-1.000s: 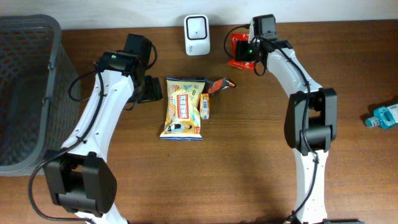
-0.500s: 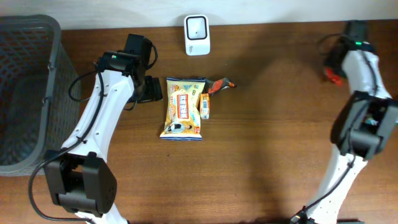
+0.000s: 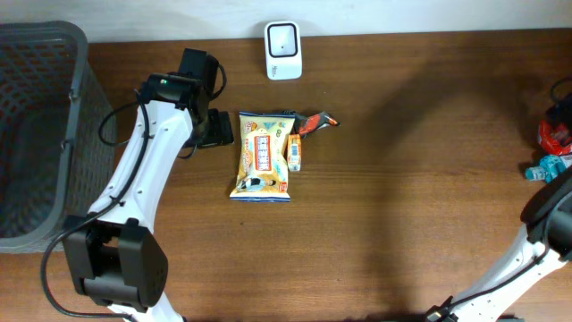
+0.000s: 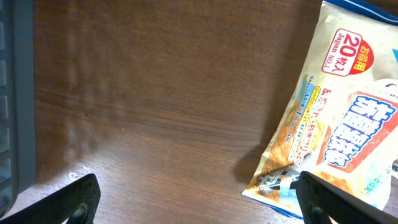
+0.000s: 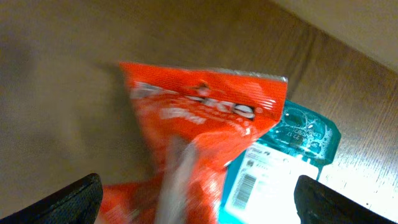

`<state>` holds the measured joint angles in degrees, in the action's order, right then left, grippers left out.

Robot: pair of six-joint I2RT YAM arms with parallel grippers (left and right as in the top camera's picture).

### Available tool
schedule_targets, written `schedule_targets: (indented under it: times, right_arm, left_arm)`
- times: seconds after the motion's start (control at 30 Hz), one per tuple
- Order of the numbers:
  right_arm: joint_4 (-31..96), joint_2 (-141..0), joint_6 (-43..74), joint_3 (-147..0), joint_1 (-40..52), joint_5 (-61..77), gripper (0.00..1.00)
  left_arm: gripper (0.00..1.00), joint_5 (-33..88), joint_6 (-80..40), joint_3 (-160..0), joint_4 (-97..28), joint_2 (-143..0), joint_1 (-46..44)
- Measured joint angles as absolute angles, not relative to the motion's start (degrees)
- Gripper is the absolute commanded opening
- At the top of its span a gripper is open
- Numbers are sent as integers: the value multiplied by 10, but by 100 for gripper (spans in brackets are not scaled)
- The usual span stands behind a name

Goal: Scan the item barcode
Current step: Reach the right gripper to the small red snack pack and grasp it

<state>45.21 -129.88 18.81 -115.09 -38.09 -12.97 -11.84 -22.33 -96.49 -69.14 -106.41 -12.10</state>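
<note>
The white barcode scanner stands at the back edge of the table. A red packet lies at the far right next to a teal pack. In the right wrist view the red packet is blurred and sits between the wide-apart fingers of my right gripper, touching neither. The teal pack shows a white barcode label. My left gripper is open well above bare wood, its right finger above the corner of a yellow snack bag.
The yellow snack bag lies mid-table with a small orange carton and an orange wrapper beside it. A dark mesh basket fills the left edge. My left arm reaches across the left half.
My right arm swung from beside the scanner to the far right edge, carrying the red packet, then opened its jaws. The packet now rests by the teal pack. The left arm stayed still.
</note>
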Motion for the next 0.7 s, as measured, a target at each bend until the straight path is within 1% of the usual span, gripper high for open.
schedule_targets:
  times: [0.07,0.1,0.17,0.2,0.23,0.27,0.3,0.37,0.4,0.43,0.47,0.6,0.7]
  right_arm:
    - [449,-1216,189,-1151,-361,-30,96]
    - [449,-1179,188,-1151,-340,53,92]
    - [468,-1161,189,-1157,-283,231,91]
    - [502,-1167,189,-1155,-240,289,92]
    - [517,-1170,188,-1153,-209,313,92]
    - [530,-1174,189,-1152,-159,341,91]
    - [538,-1176,189,-1152,-123,349,85]
    - [545,-1181,193,-1152,-26,341,82]
    - [548,-1184,222,-1151,22,307,82]
    - [557,-1190,269,-1150,66,261,82]
    - [562,-1199,345,-1149,110,197,82]
    - [555,-1247,544,-1149,204,57,82]
    - [535,-1300,642,-1149,228,24,81]
  left_arm:
    - [99,-118,-223,-965,-691,-1064,-121]
    - [99,-118,-223,-965,-692,-1064,-121]
    - [99,-118,-223,-965,-691,-1064,-121]
    - [99,-118,-223,-965,-691,-1064,-121]
    - [99,-118,-223,-965,-691,-1064,-121]
    - [99,-118,-223,-965,-691,-1064,-121]
    - [99,-118,-223,-965,-692,-1064,-121]
    - [99,-118,-223,-965,-692,-1064,-121]
    - [99,-118,-223,-965,-692,-1064,-121]
    - [99,-118,-223,-965,-691,-1064,-121]
    - [99,-118,-223,-965,-692,-1064,-121]
    - [99,-118,-223,-965,-692,-1064,-121]
    - [99,-118,-223,-965,-692,-1064,-121]
